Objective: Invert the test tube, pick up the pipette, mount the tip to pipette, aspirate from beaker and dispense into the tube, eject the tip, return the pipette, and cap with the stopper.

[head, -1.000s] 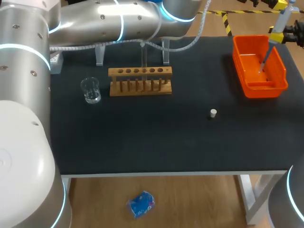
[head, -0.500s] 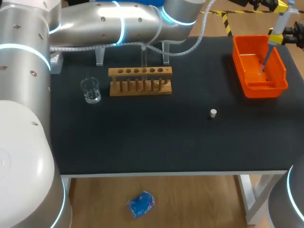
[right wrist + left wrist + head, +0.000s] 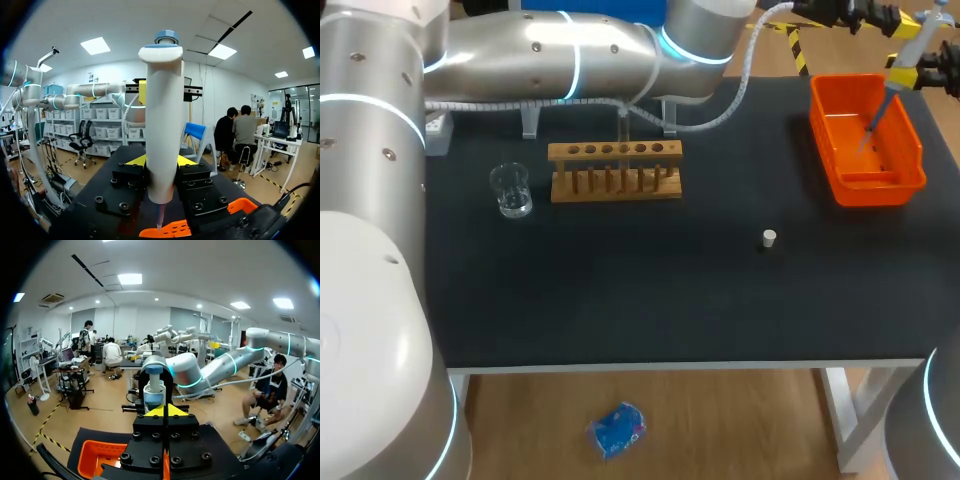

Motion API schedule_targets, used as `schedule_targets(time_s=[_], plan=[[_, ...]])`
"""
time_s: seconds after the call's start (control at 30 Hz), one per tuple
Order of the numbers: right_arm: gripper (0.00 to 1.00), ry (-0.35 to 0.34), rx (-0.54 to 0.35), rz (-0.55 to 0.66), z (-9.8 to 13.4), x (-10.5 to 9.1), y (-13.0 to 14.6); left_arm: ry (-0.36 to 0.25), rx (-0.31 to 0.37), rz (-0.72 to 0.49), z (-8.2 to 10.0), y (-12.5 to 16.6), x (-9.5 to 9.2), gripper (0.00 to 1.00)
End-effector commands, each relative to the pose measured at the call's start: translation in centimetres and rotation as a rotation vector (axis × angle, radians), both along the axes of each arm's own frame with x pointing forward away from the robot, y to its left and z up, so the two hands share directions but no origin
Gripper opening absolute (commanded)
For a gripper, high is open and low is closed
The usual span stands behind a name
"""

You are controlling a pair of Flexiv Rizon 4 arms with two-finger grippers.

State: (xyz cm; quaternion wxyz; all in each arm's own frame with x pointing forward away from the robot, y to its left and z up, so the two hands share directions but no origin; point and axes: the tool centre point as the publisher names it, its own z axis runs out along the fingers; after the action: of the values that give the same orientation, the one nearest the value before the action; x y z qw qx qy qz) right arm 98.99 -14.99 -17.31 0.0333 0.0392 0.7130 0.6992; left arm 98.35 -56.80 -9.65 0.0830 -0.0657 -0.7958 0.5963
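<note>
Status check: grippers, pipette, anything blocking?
Right gripper shut on pipette, lower end over the orange bin. Left gripper shut, close by pipette's top. No obstruction visible.

White, blue-topped pipette (image 3: 162,115) tilted over the orange bin (image 3: 880,190) at far right. Glass beaker (image 3: 510,190) stands left of the wooden rack (image 3: 616,171), a clear test tube (image 3: 622,128) upright in it. Small white stopper (image 3: 769,238) lies right of centre

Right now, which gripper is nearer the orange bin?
Right. The right gripper holds the pipette over the bin, with its tip pointing inside. The left gripper sits higher, beyond the bin's far edge, by the pipette's top.
</note>
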Motion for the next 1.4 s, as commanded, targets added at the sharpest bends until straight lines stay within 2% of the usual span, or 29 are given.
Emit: schedule_targets(time_s=[0.03,0.4,0.77,1.4], plan=[[0.00,0.000,-0.003,0.000,0.1,-0.1,0.0,-0.005,0.009,0.011,0.4,0.5,-0.3,0.00],[0.00,0.000,-0.003,0.000,0.1,-0.1,0.0,-0.025,0.037,0.035,1.6,1.5,-0.3,0.00],[0.00,0.000,-0.003,0.000,0.1,-0.1,0.0,-0.068,0.048,0.043,3.0,1.7,0.7,0.00],[0.00,-0.004,-0.026,-0.007,0.1,0.1,-0.6,-0.073,0.046,0.042,3.1,1.4,1.0,0.00]])
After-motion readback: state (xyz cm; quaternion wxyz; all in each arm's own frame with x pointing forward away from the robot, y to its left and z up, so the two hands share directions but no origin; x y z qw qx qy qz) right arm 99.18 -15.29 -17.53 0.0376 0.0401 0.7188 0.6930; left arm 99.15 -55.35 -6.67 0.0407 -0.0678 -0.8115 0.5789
